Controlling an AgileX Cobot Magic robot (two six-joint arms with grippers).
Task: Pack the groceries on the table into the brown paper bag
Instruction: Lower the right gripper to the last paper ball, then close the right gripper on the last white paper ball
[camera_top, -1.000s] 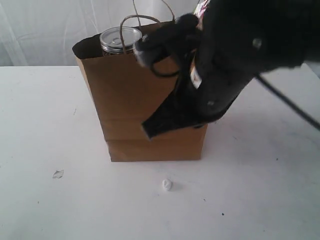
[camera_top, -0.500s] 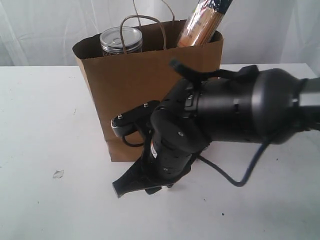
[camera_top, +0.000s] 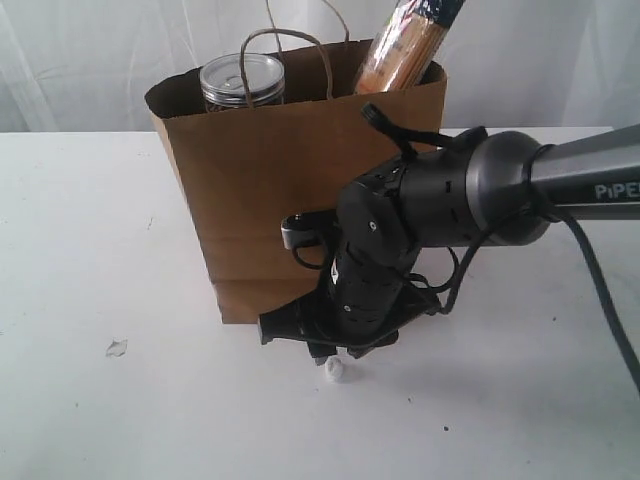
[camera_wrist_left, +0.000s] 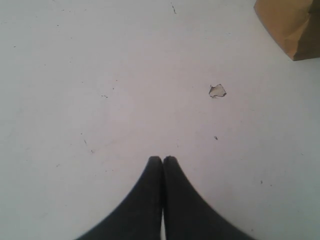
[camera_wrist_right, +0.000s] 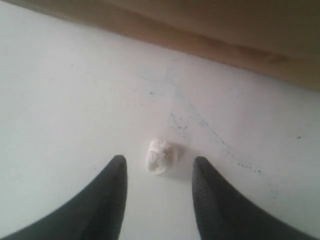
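Surface finishes. The brown paper bag (camera_top: 290, 180) is matt kraft paper, lightly creased, with handles (camera_top: 285, 40) of twisted paper cord. The clear jar (camera_top: 243, 78) inside it has a transparent glossy wall and a shiny lid. The long spaghetti packet (camera_top: 400, 45) is wrapped in glossy clear film. The tabletop (camera_top: 90, 250) is white, smooth and matt, with faint scuffs and dark specks. The right arm (camera_top: 380, 260) has a black casing with a satin sheen and a grey semi-gloss forearm tube (camera_top: 590, 175). The right end effector (camera_wrist_right: 159, 165) and the left end effector (camera_wrist_left: 162, 160) are matt black; one right finger (camera_wrist_right: 215, 200) shows a fine grained texture. A small white wad (camera_wrist_right: 160, 155) looks crumpled and papery. The backdrop (camera_top: 100, 60) looks like white cloth.
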